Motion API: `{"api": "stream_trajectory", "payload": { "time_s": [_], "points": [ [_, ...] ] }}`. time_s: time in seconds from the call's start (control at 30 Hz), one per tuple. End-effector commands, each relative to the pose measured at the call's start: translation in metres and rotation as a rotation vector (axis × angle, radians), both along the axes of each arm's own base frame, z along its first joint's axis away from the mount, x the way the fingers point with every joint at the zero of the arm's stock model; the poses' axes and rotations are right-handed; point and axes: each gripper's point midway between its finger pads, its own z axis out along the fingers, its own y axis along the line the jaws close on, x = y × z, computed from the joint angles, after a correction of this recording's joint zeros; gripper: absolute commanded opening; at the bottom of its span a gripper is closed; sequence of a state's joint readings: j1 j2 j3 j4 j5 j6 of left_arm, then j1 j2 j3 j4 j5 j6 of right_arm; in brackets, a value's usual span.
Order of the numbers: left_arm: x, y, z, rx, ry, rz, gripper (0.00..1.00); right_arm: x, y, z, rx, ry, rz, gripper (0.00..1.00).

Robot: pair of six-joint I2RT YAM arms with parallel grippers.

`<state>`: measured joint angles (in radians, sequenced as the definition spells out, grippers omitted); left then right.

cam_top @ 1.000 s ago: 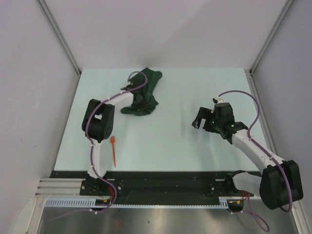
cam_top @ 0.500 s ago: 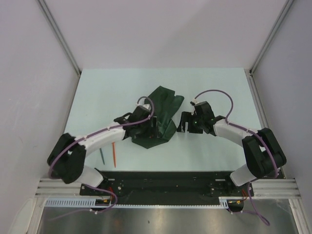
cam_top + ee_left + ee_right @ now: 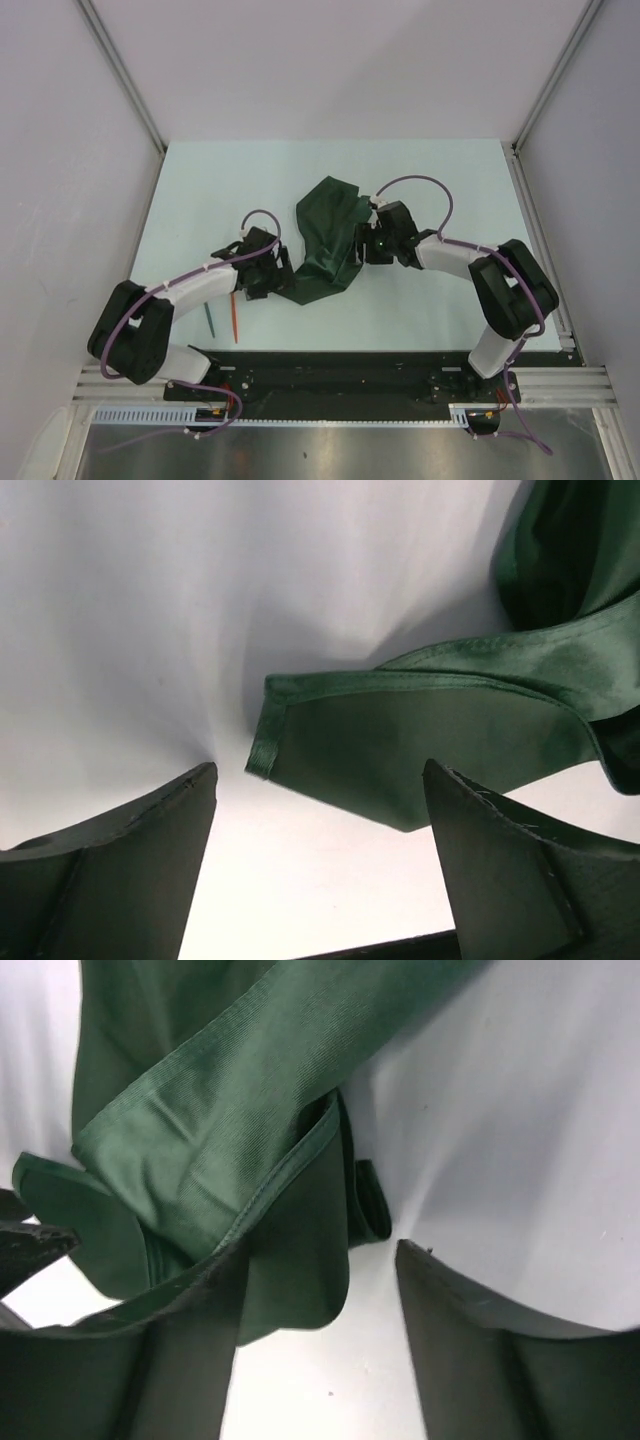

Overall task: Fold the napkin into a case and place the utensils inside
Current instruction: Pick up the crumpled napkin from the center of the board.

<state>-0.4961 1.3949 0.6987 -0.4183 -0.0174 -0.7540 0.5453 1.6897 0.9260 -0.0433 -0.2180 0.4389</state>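
Observation:
The dark green napkin [image 3: 328,238] lies crumpled and loosely folded mid-table, not shaped as a case. My left gripper [image 3: 277,281] is open at its near-left corner. In the left wrist view that hemmed napkin corner [image 3: 400,745] lies on the table just beyond the left gripper [image 3: 318,780], untouched. My right gripper [image 3: 362,248] is open at the cloth's right edge. In the right wrist view a fold of the napkin [image 3: 290,1230] lies on the table beyond the open jaws of the right gripper [image 3: 320,1260], partly hidden by the left finger [image 3: 180,1360]. The utensils, orange-red [image 3: 234,318] and teal-green [image 3: 209,318], lie near the left arm's base.
The pale table [image 3: 450,180] is fenced by white walls on three sides. A black rail [image 3: 340,375] runs along the near edge by both arm bases. Purple cables loop above each wrist.
The left gripper carried the napkin from the back to mid-table, let it go and drew back to the left. The right arm swung left to the cloth's right edge, its jaws narrowing.

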Motion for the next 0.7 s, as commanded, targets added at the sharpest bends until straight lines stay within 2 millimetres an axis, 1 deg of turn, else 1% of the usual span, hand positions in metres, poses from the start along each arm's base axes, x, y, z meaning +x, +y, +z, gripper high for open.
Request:
{"api": "stream_trajectory", "payload": {
  "time_s": [0.0,0.03,0.07,0.1,0.13,0.17,0.2,0.23,0.27,0.3,0.33,0.37,0.4,0.43,0.47,0.5,0.53,0.57,0.6,0.63,0.67],
  "points": [
    [0.0,-0.008,-0.013,-0.04,0.007,-0.019,0.85,0.025,0.012,0.015,0.017,-0.099,0.013,0.6],
    [0.006,-0.011,-0.013,-0.051,-0.012,-0.024,0.74,0.025,0.011,0.012,0.006,-0.096,0.015,0.42],
    [0.006,-0.015,-0.013,-0.071,-0.005,-0.043,0.64,0.026,0.01,0.013,-0.004,-0.1,0.014,0.32],
    [0.008,-0.017,-0.014,-0.072,-0.005,-0.057,0.55,0.028,0.01,0.015,-0.016,-0.116,0.02,0.25],
    [0.014,-0.021,-0.007,-0.082,-0.024,-0.066,0.38,0.021,0.004,0.009,-0.068,-0.095,0.017,0.12],
    [0.017,-0.021,-0.003,-0.08,-0.038,-0.075,0.31,0.022,0.002,0.019,-0.079,-0.115,0.013,0.07],
    [0.023,-0.023,0.011,-0.085,-0.084,-0.094,0.23,0.021,-0.001,0.023,-0.106,-0.133,0.019,0.04],
    [0.029,-0.026,0.024,-0.098,-0.122,-0.102,0.0,0.016,-0.009,0.025,-0.155,-0.132,0.01,0.0],
    [0.033,-0.027,0.038,-0.111,-0.162,-0.111,0.0,0.015,-0.01,0.049,-0.151,-0.183,0.005,0.0],
    [0.038,-0.031,0.067,-0.139,-0.253,-0.15,0.0,0.006,-0.018,0.053,-0.192,-0.175,0.011,0.0],
    [0.044,-0.035,0.094,-0.167,-0.329,-0.174,0.0,0.007,-0.028,0.068,-0.241,-0.228,-0.01,0.0],
    [0.045,-0.036,0.115,-0.176,-0.398,-0.204,0.0,-0.002,-0.027,0.096,-0.236,-0.293,0.005,0.0],
    [0.044,-0.037,0.159,-0.223,-0.528,-0.225,0.0,-0.008,-0.036,0.113,-0.271,-0.32,-0.007,0.0],
    [0.043,-0.038,0.191,-0.25,-0.62,-0.245,0.0,-0.013,-0.04,0.13,-0.282,-0.36,-0.001,0.0],
    [0.04,-0.036,0.217,-0.258,-0.703,-0.272,0.0,-0.022,-0.04,0.147,-0.277,-0.395,0.009,0.0],
    [0.032,-0.039,0.249,-0.301,-0.804,-0.31,0.0,-0.033,-0.051,0.19,-0.236,-0.476,-0.019,0.0],
    [0.017,-0.033,0.298,-0.345,-0.947,-0.332,0.0,-0.041,-0.054,0.21,-0.216,-0.522,-0.014,0.0],
    [0.005,-0.03,0.325,-0.359,-1.039,-0.369,0.0,-0.054,-0.052,0.234,-0.173,-0.575,0.003,0.0],
    [-0.012,-0.032,0.362,-0.409,-1.144,-0.425,0.0,-0.07,-0.061,0.276,-0.099,-0.661,-0.009,0.0],
    [-0.034,-0.025,0.392,-0.439,-1.246,-0.454,0.0,-0.084,-0.063,0.299,-0.047,-0.715,0.011,0.0],
    [-0.047,-0.021,0.413,-0.452,-1.315,-0.478,0.0,-0.099,-0.061,0.319,0.011,-0.757,0.044,0.0]
  ]
}}
